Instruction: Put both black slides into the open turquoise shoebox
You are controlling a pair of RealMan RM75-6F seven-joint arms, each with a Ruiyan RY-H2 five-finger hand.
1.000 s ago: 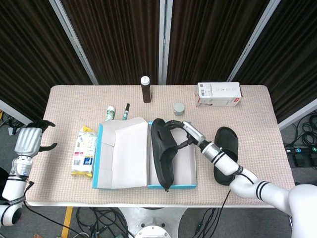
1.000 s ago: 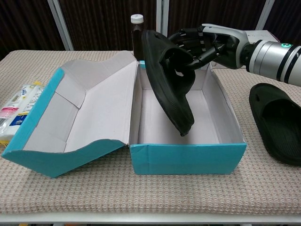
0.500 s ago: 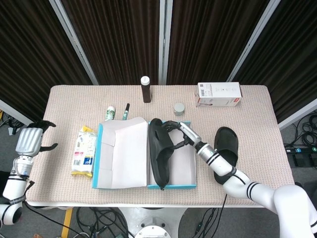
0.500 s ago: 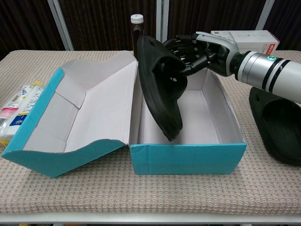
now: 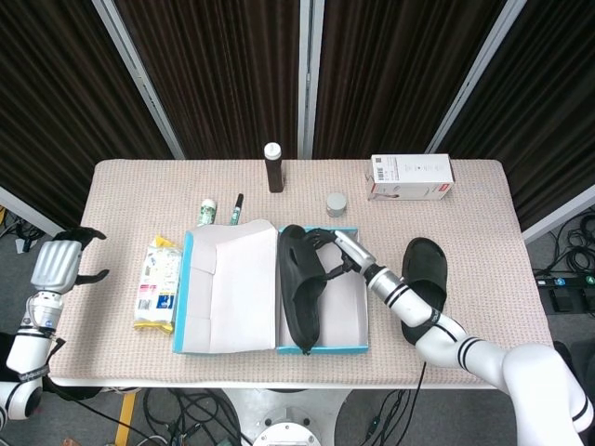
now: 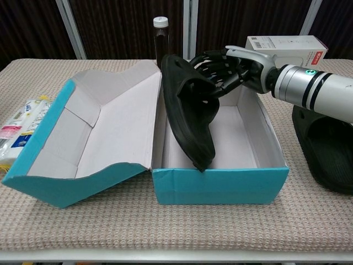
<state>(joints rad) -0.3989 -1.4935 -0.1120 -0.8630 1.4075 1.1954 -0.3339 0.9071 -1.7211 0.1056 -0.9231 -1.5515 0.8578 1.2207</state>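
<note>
One black slide (image 5: 299, 293) (image 6: 190, 113) is held tilted over the turquoise shoebox (image 5: 353, 346) (image 6: 220, 185), near the box's left wall. My right hand (image 5: 337, 251) (image 6: 229, 69) grips it by the strap. The second black slide (image 5: 423, 288) (image 6: 325, 146) lies flat on the table to the right of the box. The box's lid (image 5: 223, 288) (image 6: 88, 138) hangs open to the left. My left hand (image 5: 58, 263) hovers off the table's left edge, fingers apart, holding nothing.
A dark bottle (image 5: 273, 167) (image 6: 159, 38) stands behind the box. A white carton (image 5: 411, 176) (image 6: 287, 45) and a small jar (image 5: 336, 203) sit at the back right. A wipes packet (image 5: 158, 283) (image 6: 19, 130) lies left of the lid, a pen (image 5: 236, 208) and small tube (image 5: 206, 212) behind it.
My right hand has lowered the slide closer to the box and shifted it left. The left hand has not moved.
</note>
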